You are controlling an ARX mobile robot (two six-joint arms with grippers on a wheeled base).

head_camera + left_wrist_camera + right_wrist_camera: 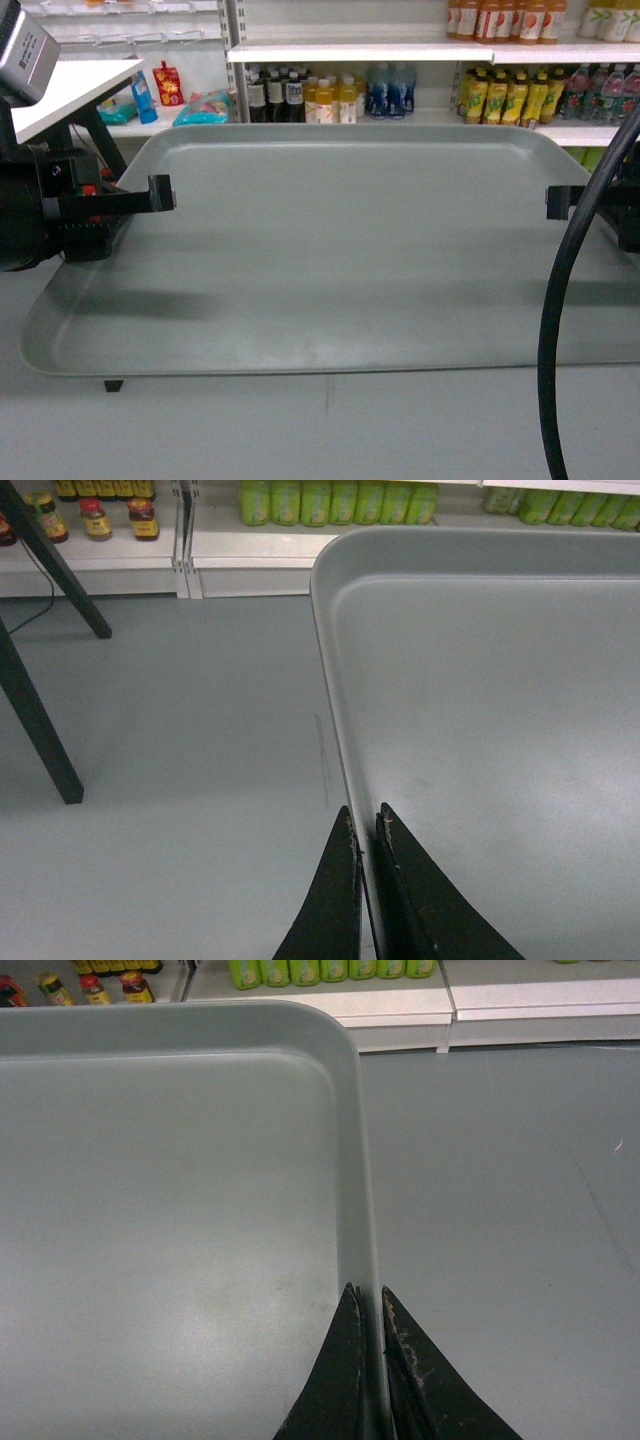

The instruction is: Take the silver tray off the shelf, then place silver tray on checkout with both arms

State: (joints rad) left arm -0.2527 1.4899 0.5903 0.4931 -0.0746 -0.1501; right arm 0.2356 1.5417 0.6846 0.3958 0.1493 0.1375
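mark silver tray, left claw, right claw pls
silver tray (340,260), head view, bare middle of its floor
left claw (366,855), left wrist view, between tips pinching the tray rim
right claw (369,1330), right wrist view, between tips pinching the tray rim

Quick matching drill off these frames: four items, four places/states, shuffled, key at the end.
Items:
1. left gripper
2. right gripper
3. silver tray
4. checkout

States:
A. white top on dark legs, upper left of head view
B. clamped on the tray's right rim
C. held between both arms, above the grey floor
D. clamped on the tray's left rim

Pairs: 1-D, 2-B, 3-C, 4-A
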